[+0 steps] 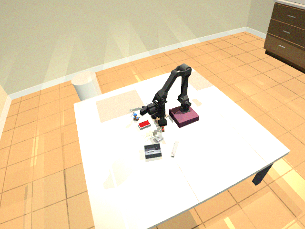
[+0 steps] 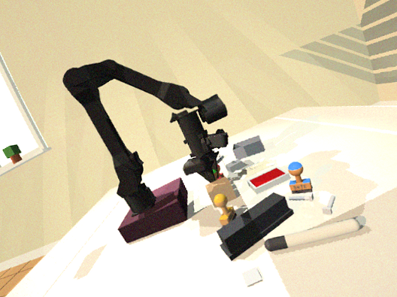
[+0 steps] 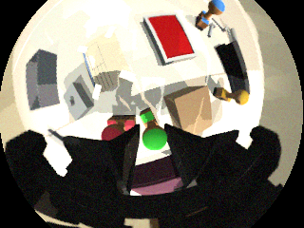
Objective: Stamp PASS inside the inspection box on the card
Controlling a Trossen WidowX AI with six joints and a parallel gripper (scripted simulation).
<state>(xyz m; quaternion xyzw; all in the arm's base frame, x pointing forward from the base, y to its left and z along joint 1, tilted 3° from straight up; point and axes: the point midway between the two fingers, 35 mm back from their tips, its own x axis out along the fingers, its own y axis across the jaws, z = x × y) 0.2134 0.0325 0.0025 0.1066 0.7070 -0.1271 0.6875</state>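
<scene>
The green-knobbed stamp (image 3: pixel 154 139) stands between the fingers of my gripper (image 1: pixel 162 123) (image 2: pixel 214 178) (image 3: pixel 152 126), low over the bench beside the arm's base. The fingers are parted, with a gap beside the green knob. The stamp's lettering is not readable. A red-knobbed stamp (image 3: pixel 112 133) stands close beside it, near one finger. The ink pad (image 1: pixel 144 124) (image 2: pixel 267 177) (image 3: pixel 171 37), red in a white tray, lies open. The pale card (image 3: pixel 105 51) lies between the pad and a grey part; whether its box bears a clean print cannot be told.
A wooden block (image 2: pixel 220 192) (image 3: pixel 190 108) stands close to the gripper. A yellow-knobbed stamp (image 2: pixel 220 201), black rack (image 2: pixel 255 224), blue DATE stamp (image 2: pixel 297 175) and pen (image 2: pixel 323 233) stand or lie beyond. The grey part (image 3: pixel 77 96) and dark open box (image 1: pixel 152 151) are on the card's other side.
</scene>
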